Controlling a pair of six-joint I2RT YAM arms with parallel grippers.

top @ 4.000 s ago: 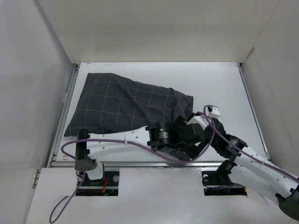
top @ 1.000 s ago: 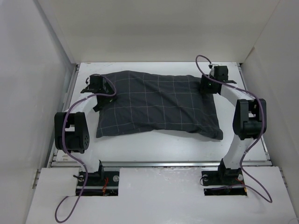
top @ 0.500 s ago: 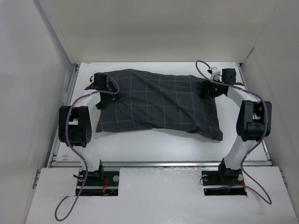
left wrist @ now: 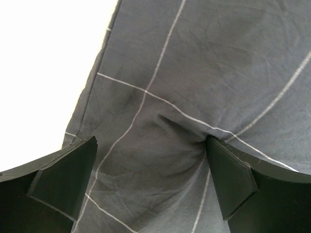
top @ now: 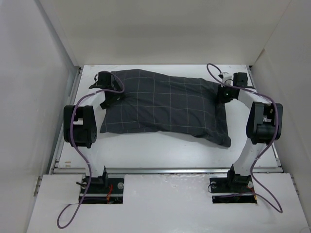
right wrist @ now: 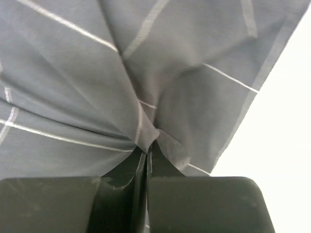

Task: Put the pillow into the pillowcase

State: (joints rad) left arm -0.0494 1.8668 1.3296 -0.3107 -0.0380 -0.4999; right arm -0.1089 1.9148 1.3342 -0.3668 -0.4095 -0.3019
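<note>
Our right gripper (right wrist: 147, 151) has its jaws pressed together on a pinch of the pillowcase (right wrist: 73, 68); the cloth gathers into folds that fan away from the fingertips, and the hem of the sack runs off to the gripper's right, with bare white table (top: 160, 150) just beyond it. Our left gripper (left wrist: 150, 170) stands wide open; grey checked cloth lies flat between the two fingers, a small pucker sits against the inner face of the right-hand one, and nothing is clamped; the edge of the fabric passes just ahead and to the left of it.

From above, each gripper sits at one side edge of the sack, and the body of the sack stretches between them and back towards the arm bases. It looks plump and evenly filled from one end to the other, so we judge that the pillow is inside it — though no white cushion shows anywhere, neither at the corners nor along the near edge, so we cannot see it directly.

We take the stuffing itself as done, or very nearly; what seems left is small — the right jaws to let go of their pinch, perhaps a tug to square the far edge, and both arms to draw clear. Whether the open mouth of the sack is fully closed over the pillow we cannot tell.
</note>
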